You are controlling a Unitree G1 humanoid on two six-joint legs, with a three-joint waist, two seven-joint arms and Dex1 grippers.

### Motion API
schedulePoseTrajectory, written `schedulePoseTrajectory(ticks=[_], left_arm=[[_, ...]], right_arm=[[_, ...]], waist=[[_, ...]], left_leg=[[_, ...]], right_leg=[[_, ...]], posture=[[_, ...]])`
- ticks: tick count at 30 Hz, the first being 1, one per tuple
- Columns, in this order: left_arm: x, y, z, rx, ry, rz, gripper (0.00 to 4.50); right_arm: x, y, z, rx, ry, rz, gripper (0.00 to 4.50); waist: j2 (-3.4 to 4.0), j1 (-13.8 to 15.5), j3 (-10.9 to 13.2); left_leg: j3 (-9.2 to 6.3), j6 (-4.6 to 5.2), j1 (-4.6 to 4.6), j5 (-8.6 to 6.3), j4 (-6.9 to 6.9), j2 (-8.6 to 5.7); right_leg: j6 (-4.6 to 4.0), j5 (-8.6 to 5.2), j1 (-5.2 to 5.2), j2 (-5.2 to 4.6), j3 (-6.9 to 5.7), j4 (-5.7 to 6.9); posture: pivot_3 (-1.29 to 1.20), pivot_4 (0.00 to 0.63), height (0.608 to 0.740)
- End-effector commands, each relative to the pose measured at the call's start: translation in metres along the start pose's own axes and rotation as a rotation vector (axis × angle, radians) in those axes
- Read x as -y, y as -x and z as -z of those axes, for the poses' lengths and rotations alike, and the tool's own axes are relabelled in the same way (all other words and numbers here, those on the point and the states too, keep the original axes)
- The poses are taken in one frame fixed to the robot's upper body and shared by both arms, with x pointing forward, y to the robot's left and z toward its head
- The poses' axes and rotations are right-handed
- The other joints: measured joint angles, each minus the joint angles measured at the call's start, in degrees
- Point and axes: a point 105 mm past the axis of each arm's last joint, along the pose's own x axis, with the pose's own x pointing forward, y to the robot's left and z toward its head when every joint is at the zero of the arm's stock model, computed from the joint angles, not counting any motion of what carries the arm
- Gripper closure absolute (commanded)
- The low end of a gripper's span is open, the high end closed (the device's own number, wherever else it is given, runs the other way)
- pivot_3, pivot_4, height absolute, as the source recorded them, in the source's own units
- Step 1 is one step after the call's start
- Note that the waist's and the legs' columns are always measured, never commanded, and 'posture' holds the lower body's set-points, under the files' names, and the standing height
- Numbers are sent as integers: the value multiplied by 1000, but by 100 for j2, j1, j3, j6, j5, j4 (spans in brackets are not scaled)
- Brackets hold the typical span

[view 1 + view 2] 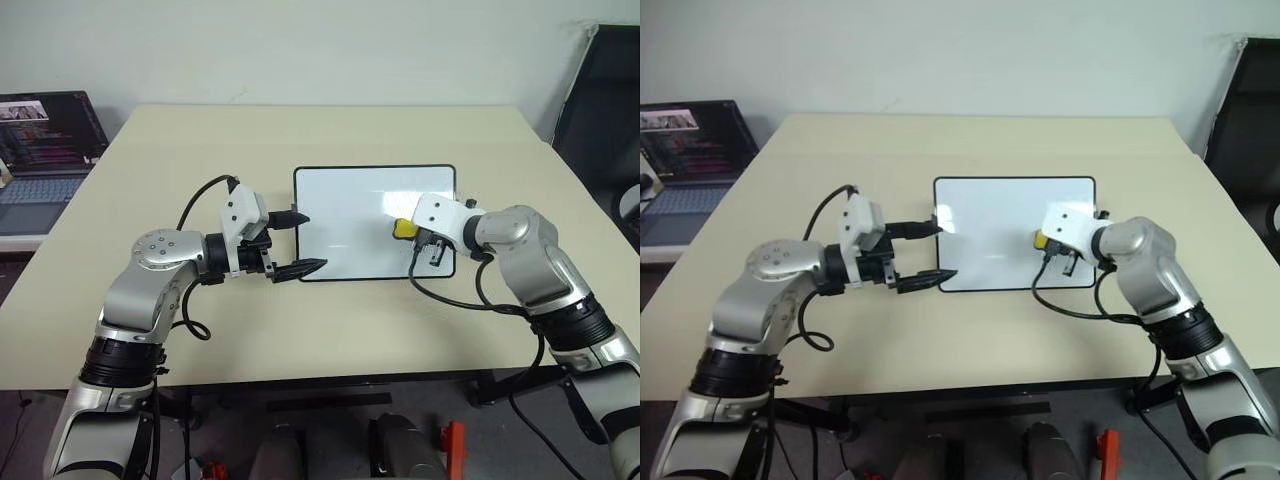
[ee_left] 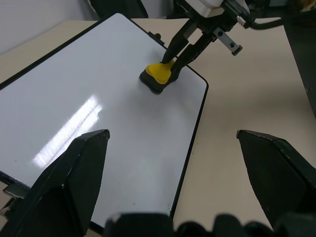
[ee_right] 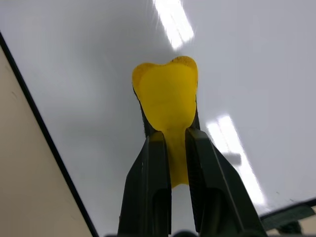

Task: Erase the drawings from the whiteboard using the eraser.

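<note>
R gripper (image 2: 178, 55) pinching eraser (image 2: 159, 76), tilted down | L gripper (image 1: 300, 242) level, spread

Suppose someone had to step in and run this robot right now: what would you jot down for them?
Right gripper: shut on the eraser, which sits on the whiteboard near its right edge.
Left gripper: open, holding nothing, one finger at the whiteboard's left edge, the other just off its near-left corner.
Whiteboard lies flat in the middle of the table.
Done: I can make out no marker marks on the white surface, just bright glare streaks.
Left: check the patch hidden under the right gripper and eraser for leftover marks; if it is clean, lift the eraser off and set it down.
</note>
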Motion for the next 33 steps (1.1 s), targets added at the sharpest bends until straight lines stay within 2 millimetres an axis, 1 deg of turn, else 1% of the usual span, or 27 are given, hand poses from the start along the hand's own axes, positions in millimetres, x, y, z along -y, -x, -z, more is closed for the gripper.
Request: schedulePoseTrajectory(ticks=[1,3,5,7,8,9,10,11,12,13,14,16,17,18,20,22,25,28,30,32,33], left_arm=[[5,-4,-21,81,-43,32,0],[13,-9,-27,127,-26,71,0],[22,-19,-33,167,-8,117,0],[29,-30,-38,202,-7,149,0],[30,-36,-41,220,-6,157,0],[32,-41,-43,233,-4,164,0],[34,-48,-45,248,-5,177,0],[36,-54,-46,259,-5,188,0],[37,-58,-47,265,-5,196,0],[40,-64,-49,278,-3,214,0],[47,-72,-50,293,1,249,0],[57,-87,-50,294,-8,292,0],[60,-91,-49,288,-16,301,0],[65,-93,-48,283,-22,322,0],[75,-93,-49,295,-8,362,0],[77,-90,-48,294,-4,367,0],[73,-87,-45,280,-3,344,0],[73,-84,-44,272,-4,333,0],[70,-83,-43,267,-4,314,0],[70,-81,-42,264,-2,302,0],[70,-80,-42,261,-1,299,0]], right_arm=[[32,53,-47,315,-128,89,4363],[52,85,-54,432,-199,169,4364],[74,115,-46,479,-221,294,4365],[102,145,-26,461,-257,483,4365],[116,159,-9,412,-285,590,4365],[126,171,7,363,-312,675,4365],[133,180,25,319,-362,739,4365],[137,185,43,283,-419,780,4365],[139,186,53,267,-456,798,4365],[138,184,71,211,-508,808,4365],[130,174,103,101,-574,793,4365],[112,159,151,-50,-679,757,4365],[106,156,163,-87,-703,744,4365],[100,149,169,-100,-725,709,4365],[95,139,178,-112,-757,668,4365],[93,132,182,-127,-765,646,4365],[92,120,183,-130,-773,605,4365],[93,110,191,-208,-750,595,4365],[96,104,192,-226,-741,595,4365],[99,100,191,-219,-748,593,3660],[101,98,190,-218,-753,595,3483]], waist=[[9,14,6],[9,45,6],[9,96,6],[9,158,6],[9,178,6],[9,188,6],[9,193,6],[8,197,5],[8,188,5],[9,165,5],[11,146,4],[9,117,2],[12,101,1],[26,68,2],[74,-20,14],[104,-68,14],[106,-103,14],[104,-120,15],[102,-114,17],[102,-105,17],[102,-103,17]], left_leg=[[0,0,-11,0,0,0],[-4,-1,-17,-2,-2,0],[-7,-3,-18,-5,-7,0],[-6,-5,-19,-9,-9,0],[-6,-6,-21,-9,-10,-3],[-5,-6,-22,-10,-9,-5],[-2,-6,-22,-10,-8,-8],[0,-6,-21,-10,-7,-9],[2,-6,-18,-10,-7,-9],[3,-6,-15,-10,-7,-9],[4,-5,-13,-10,-9,-9],[5,-5,-6,-10,-9,-8],[8,-5,-4,-10,-9,-8],[13,-4,-1,-10,-10,-8],[22,-4,1,-10,-10,-9],[27,-3,3,-9,-10,-9],[23,-3,11,-9,-10,-8],[23,-3,12,-9,-6,-9],[22,-3,10,-8,-4,-9],[21,-4,8,-8,-5,-10],[22,-4,7,-8,-6,-9]], right_leg=[[0,0,-9,-1,0,-1],[0,1,-14,-2,-6,1],[-1,-2,-13,-3,-11,-7],[0,-7,-10,-5,-14,-16],[1,-7,-9,-9,-15,-21],[1,-8,-7,-11,-15,-23],[2,-8,-6,-13,-14,-24],[2,-8,-5,-13,-12,-25],[3,-7,0,-13,-10,-27],[3,-7,2,-13,-9,-27],[3,-8,3,-11,-6,-26],[3,-8,8,-9,-3,-25],[3,-8,10,-8,1,-26],[3,-8,9,-8,9,-24],[4,-7,6,-7,20,-20],[6,-8,3,-6,26,-16],[8,-10,4,2,28,-8],[18,-15,8,2,28,-11],[19,-13,10,0,27,-13],[15,-10,10,0,26,-17],[14,-9,10,0,26,-20]], posture=[[0,150,740],[0,150,740],[0,150,740],[0,150,740],[0,150,740],[0,150,740],[0,150,740],[0,150,740],[0,150,740],[0,150,740],[0,150,740],[0,150,740],[0,150,740],[0,150,740],[0,150,740],[0,150,740],[0,150,740],[0,150,740],[0,150,740],[0,150,740],[0,150,740]])
